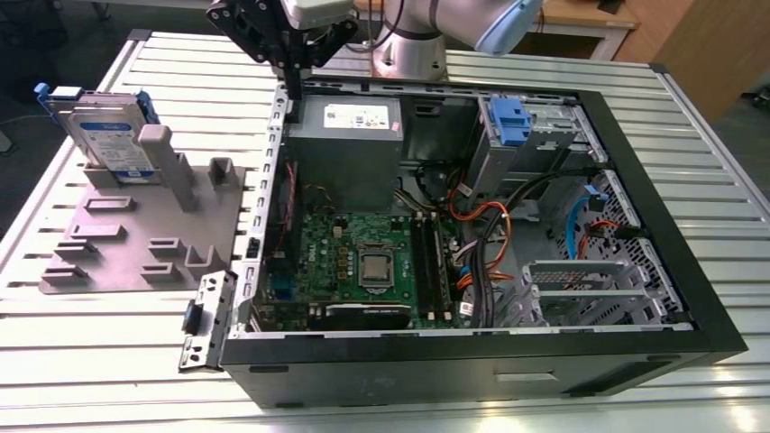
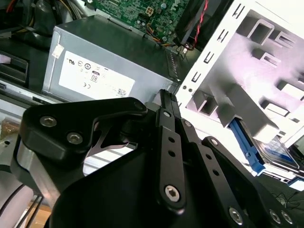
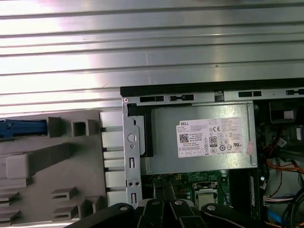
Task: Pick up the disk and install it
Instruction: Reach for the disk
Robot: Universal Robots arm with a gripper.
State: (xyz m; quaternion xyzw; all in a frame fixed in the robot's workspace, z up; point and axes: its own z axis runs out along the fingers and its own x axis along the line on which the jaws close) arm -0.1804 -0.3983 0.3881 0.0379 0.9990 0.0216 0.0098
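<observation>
Hovering above the far corner of the case (image 1: 481,352) at the exterior view's left, the end effector (image 1: 292,77) looks clenched, with nothing in it. The disk (image 1: 106,135) lies well apart toward the exterior view's left. It stands on edge at the far end of the plate (image 1: 121,262), its long axis seemingly upright.

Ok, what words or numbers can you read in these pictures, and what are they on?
On the grey power box, a white sticker: "DELL", "80" and "CE"; the rest is tiny print, too small to read.
On the disk: print too small to read.
On the green board: tiny marks, too small to read.
</observation>
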